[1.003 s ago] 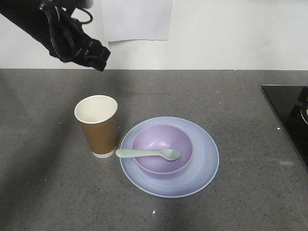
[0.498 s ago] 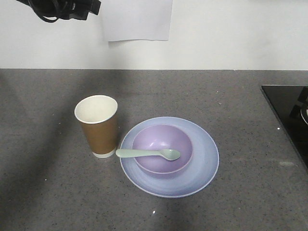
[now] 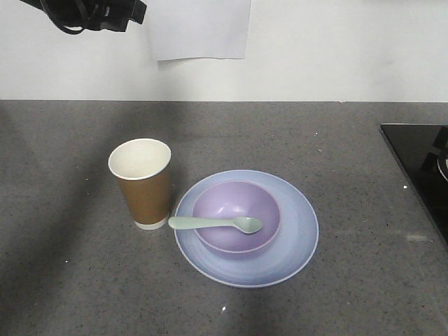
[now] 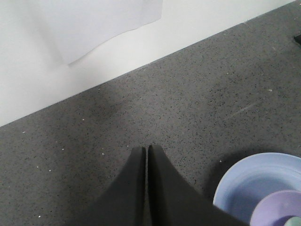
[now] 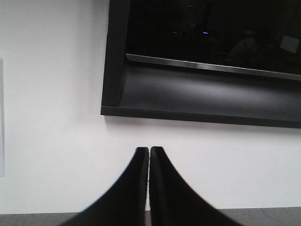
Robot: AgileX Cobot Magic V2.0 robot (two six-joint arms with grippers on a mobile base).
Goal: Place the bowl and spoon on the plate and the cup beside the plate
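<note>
Showing only plate (image 4: 256,181) edge, bowl (image 4: 277,209) cropped.

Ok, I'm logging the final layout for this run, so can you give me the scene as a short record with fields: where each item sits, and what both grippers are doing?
plate: flat on the grey counter
bowl: upright, centred on the plate
spoon: lying across the bowl's left rim, handle pointing toward the cup
cup: upright on the counter, just beside the plate
left gripper: shut, empty, raised above the counter
right gripper: shut, empty, facing the wall
layout: looks complete
</note>
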